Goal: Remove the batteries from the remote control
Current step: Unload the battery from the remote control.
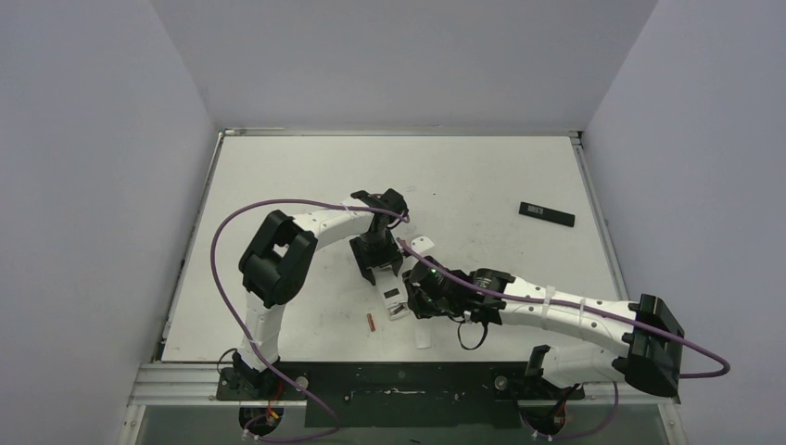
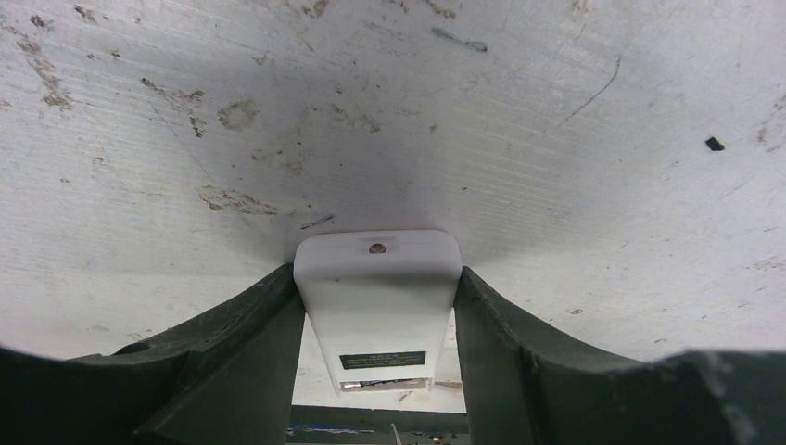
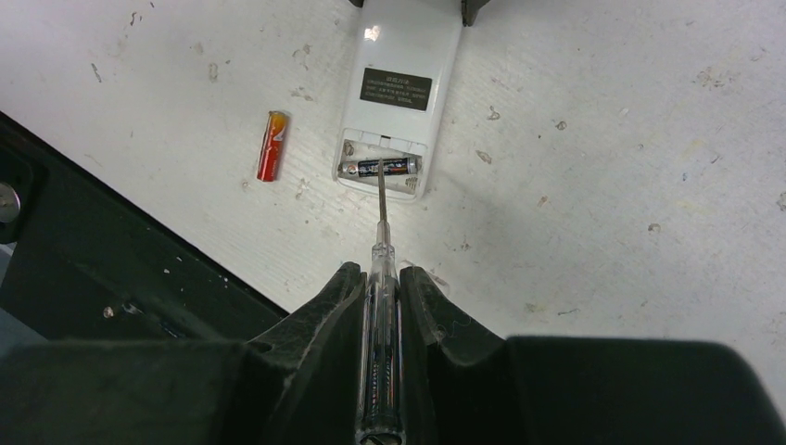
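A white remote control lies back side up on the table, its battery bay open at the near end. One dark battery sits crosswise in the bay. A reddish battery lies loose on the table left of the remote. My left gripper is shut on the remote's far end, one finger pressed against each side. My right gripper is shut on a clear-handled screwdriver, whose metal tip rests on the dark battery.
A black remote lies at the far right of the table. Small white pieces lie near the left arm and by the front edge. The black front rail runs close to the loose battery.
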Robot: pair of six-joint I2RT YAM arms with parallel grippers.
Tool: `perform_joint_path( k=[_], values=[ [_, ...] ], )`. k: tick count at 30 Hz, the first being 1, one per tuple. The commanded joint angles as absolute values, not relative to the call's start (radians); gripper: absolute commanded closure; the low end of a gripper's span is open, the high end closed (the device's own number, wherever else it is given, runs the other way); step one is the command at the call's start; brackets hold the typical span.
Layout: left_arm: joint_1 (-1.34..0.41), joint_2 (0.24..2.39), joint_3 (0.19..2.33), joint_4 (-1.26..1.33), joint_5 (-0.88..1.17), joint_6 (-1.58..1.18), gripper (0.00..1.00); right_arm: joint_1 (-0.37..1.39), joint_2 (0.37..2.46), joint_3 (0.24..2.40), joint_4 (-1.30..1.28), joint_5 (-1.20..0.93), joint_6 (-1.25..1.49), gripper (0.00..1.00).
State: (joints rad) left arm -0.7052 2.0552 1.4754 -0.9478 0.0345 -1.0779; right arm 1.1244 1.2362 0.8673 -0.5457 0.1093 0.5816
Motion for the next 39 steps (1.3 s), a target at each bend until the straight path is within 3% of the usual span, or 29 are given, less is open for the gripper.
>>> perform_joint_path(
  k=[1,39],
  values=[
    [-0.708,2.08,1.445,-0.896,-0.015,-1.094,1.0,1.117,1.25,0.864,-0.523,0.106,0.585,0.95],
    [-0.708,2.088,1.468,-0.916,-0.026,-1.092,1.0,1.11,1.279,0.776,-0.44,0.142,0.668,0.95]
  ],
)
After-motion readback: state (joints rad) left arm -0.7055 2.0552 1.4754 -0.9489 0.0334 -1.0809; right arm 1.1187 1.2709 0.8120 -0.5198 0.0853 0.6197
